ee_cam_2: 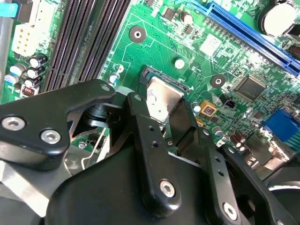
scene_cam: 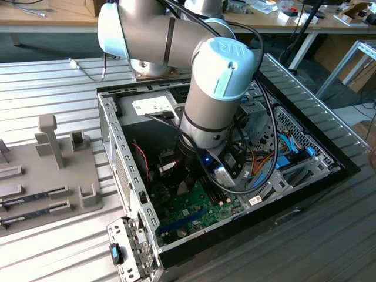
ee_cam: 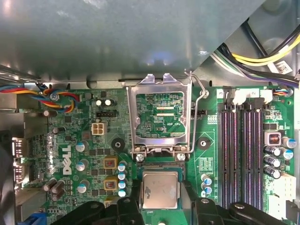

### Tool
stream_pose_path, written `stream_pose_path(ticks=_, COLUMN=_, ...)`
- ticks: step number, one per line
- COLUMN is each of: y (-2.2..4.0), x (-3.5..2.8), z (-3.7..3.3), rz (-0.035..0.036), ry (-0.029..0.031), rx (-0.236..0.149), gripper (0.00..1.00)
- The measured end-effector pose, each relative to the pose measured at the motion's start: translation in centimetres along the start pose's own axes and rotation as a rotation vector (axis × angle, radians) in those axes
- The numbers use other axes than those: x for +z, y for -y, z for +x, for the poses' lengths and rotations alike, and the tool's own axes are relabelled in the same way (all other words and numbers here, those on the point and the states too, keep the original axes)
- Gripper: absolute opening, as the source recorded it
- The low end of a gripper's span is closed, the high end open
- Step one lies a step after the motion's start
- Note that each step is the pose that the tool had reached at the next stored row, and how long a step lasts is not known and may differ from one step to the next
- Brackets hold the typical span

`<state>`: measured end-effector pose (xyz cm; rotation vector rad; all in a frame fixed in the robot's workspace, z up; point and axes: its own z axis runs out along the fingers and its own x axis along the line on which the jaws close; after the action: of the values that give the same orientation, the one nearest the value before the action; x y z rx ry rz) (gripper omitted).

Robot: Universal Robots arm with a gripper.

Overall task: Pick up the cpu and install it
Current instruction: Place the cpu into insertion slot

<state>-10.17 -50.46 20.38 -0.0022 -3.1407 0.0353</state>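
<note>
The cpu (ee_cam: 161,189) is a small square chip with a silvery top, also seen in the second wrist view (ee_cam_2: 161,99). It lies between my two black fingers (ee_cam: 135,205), at the dark socket frame (ee_cam_2: 165,78) on the green motherboard (ee_cam: 84,140). I cannot tell whether it rests in the socket or hangs just above it. My gripper (ee_cam: 161,185) is shut on the cpu, one finger against each of two opposite edges. The socket's metal load plate (ee_cam: 161,117) stands flipped open just beyond the cpu. In the exterior view my arm (scene_cam: 217,88) reaches down into the open computer case (scene_cam: 117,147).
Dark memory slots (ee_cam: 241,154) run beside the socket. A long blue expansion slot (ee_cam_2: 253,37) crosses the board. Coloured cables (ee_cam: 56,96) and the case's metal wall (ee_cam: 117,37) lie close by. Outside the case stands a grey fixture tray (scene_cam: 53,170) holding memory sticks.
</note>
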Motion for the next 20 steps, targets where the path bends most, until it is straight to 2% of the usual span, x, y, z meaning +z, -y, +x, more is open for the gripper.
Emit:
stream_pose_path(ticks=4, y=0.0, x=0.0, z=-0.16, rz=0.0112, ry=-0.0002, rx=-0.009, gripper=0.46)
stream_pose_path(ticks=7, y=0.01, x=-0.01, z=-0.32, rz=0.0244, ry=-0.0004, rx=-0.012, gripper=0.46)
stream_pose_path(ticks=20, y=-0.62, x=0.02, z=0.06, rz=0.0244, ry=-0.0016, rx=0.027, gripper=0.46)
